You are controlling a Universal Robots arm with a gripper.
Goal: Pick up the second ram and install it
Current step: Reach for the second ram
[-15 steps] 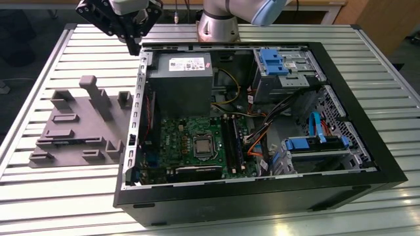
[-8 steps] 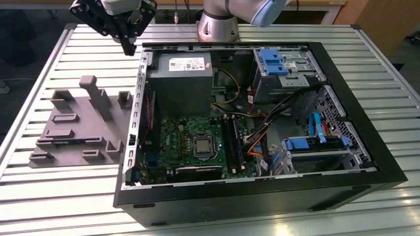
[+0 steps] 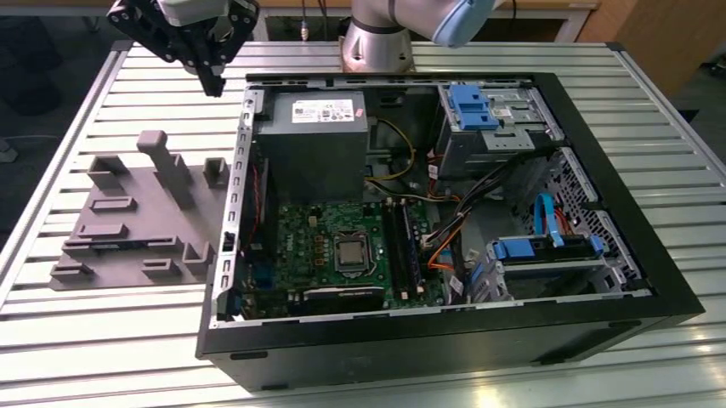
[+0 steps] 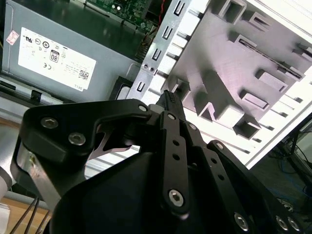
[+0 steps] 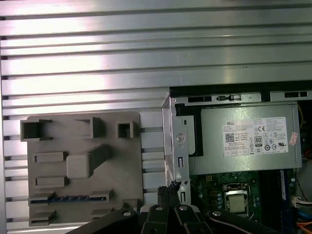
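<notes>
Gripper (image 3: 212,83): black, fingers pressed together, nothing between them. Hangs over far edge of ribbed metal surface (image 3: 114,340), near case corner.
Ram (image 5: 68,198): thin dark-blue strip, standing on edge in slot of gray blocky fixture (image 3: 136,191), toward fixture's near edge.
Open black case (image 3: 454,348): just beside fixture. Holds gray power supply (image 3: 312,140) and green motherboard (image 3: 297,231).

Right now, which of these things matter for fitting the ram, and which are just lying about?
For the job:
gripper, shut and empty
ram, in a slot of the fixture
motherboard, inside the open case

Just there:
power supply
blue drive brackets
cables
table
</notes>
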